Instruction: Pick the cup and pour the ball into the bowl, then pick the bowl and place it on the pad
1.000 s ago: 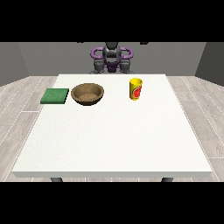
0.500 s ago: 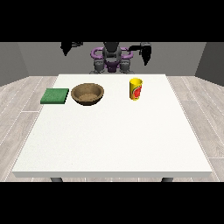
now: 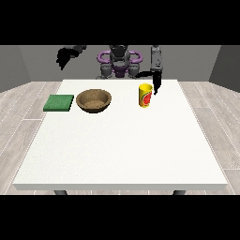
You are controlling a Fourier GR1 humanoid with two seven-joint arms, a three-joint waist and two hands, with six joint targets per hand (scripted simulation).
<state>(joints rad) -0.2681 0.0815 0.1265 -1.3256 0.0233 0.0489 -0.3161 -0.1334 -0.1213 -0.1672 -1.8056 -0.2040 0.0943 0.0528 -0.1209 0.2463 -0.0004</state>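
White counter [image 3: 120, 150]: large, square-topped, carrying three items along its far half. Robot torso [image 3: 119, 63]: grey and purple, behind the far edge, arms raised. Bowl [image 3: 94, 101]: brown, round, upright, left of centre on the counter. Pad [image 3: 59, 102]: green, flat, square, just beside the bowl on its left, apart from it. Cup [image 3: 146, 95]: yellow with a red mark, upright, right of the bowl and well apart from it; the ball inside cannot be made out. Hand at the view's right [image 3: 156, 83]: black, pointing downward just beside the cup's right rim; whether it touches, and how its fingers lie, cannot be told. Hand at the view's left [image 3: 64, 56]: black, raised above the counter's far left corner; fingers likewise unreadable.
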